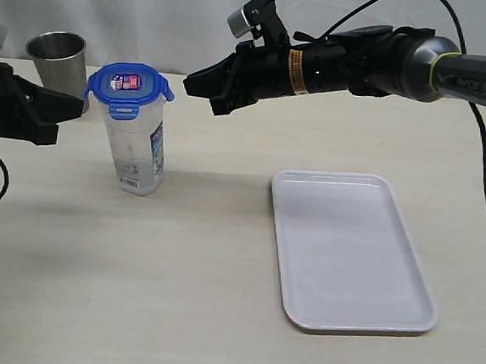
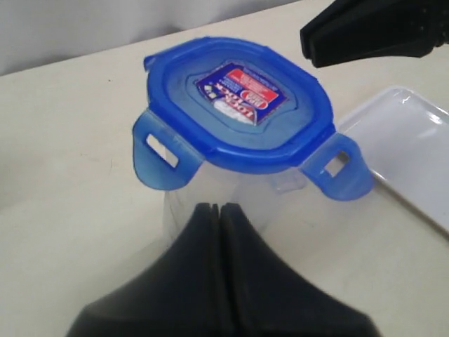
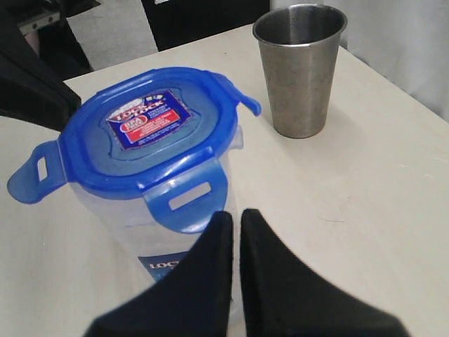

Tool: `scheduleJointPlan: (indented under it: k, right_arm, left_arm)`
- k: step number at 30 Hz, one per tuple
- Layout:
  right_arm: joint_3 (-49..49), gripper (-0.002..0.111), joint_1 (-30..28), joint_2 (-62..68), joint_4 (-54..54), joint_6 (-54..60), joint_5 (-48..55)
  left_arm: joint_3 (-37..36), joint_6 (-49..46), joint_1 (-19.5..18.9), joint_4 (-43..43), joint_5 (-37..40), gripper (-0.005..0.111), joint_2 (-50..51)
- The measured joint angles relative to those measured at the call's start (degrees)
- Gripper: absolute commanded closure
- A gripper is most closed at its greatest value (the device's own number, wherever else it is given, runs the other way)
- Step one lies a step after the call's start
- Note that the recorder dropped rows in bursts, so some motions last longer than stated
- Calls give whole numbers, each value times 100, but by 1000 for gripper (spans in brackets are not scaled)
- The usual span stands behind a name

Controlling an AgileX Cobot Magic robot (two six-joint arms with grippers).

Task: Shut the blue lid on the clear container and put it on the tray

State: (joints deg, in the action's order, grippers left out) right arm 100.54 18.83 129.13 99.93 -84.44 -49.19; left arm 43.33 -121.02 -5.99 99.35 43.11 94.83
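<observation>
The blue lid (image 1: 130, 85) carries a red-and-blue sticker (image 3: 149, 119) whose arched print seems to read "Lock", the rest too small to read; the side label (image 3: 160, 267) on the clear container (image 1: 137, 151) starts "LOC" in white on blue. The lid sits on the upright container with its tabs flared outward, at about ten o'clock on the table (image 1: 173, 295) in the exterior view, with the tray (image 1: 347, 259) well apart at four o'clock. Both grippers are closed and empty: from the left gripper (image 1: 78, 106) the lid lies near at two o'clock, from the right gripper (image 1: 190, 84) at nine o'clock.
</observation>
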Motion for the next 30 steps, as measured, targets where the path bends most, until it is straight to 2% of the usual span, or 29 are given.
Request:
scheduleJointPlan:
  k: [12, 27, 30]
  right_arm:
    - [0, 104, 0, 0, 0, -34, 0]
    - [0, 104, 0, 0, 0, 37, -24]
    - [0, 99, 0, 0, 0, 316, -24]
  left_arm:
    - [424, 0, 0, 0, 17, 107, 428]
    - [509, 0, 0, 0, -55, 107, 630]
    - [509, 0, 0, 0, -91, 107, 630]
